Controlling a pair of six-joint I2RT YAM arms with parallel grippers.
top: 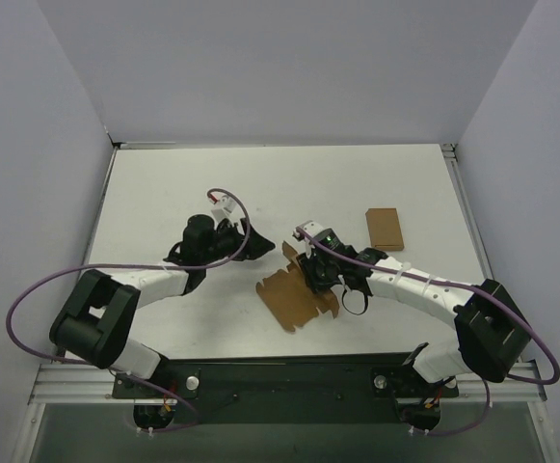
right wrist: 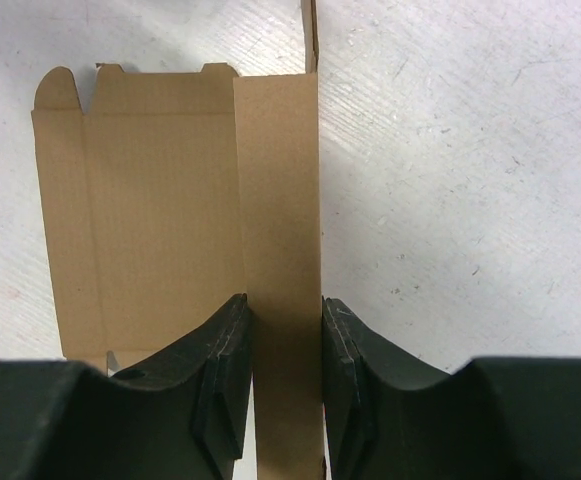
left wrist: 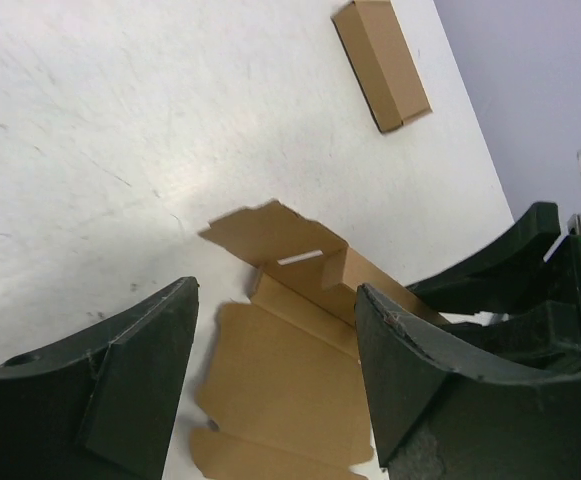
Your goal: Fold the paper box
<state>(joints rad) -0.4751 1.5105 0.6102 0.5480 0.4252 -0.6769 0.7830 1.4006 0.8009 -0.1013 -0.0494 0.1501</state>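
I see the white table (top: 164, 183), with open room at the back and on the left. The paper box (top: 289, 299) lies mostly flat near the middle, well apart from every edge. Its right part is hidden under my right gripper (right wrist: 284, 325), which pinches one raised panel tight. My left gripper (left wrist: 275, 300) hangs spread wide near the box, holding nothing. A small cardboard piece (top: 384, 229) lies off to the right.

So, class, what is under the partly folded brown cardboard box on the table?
Only the white table shows around the thin brown kraft paper box. The patch beneath its flat panels is covered and cannot be seen. The right fingers pinch one raised panel.
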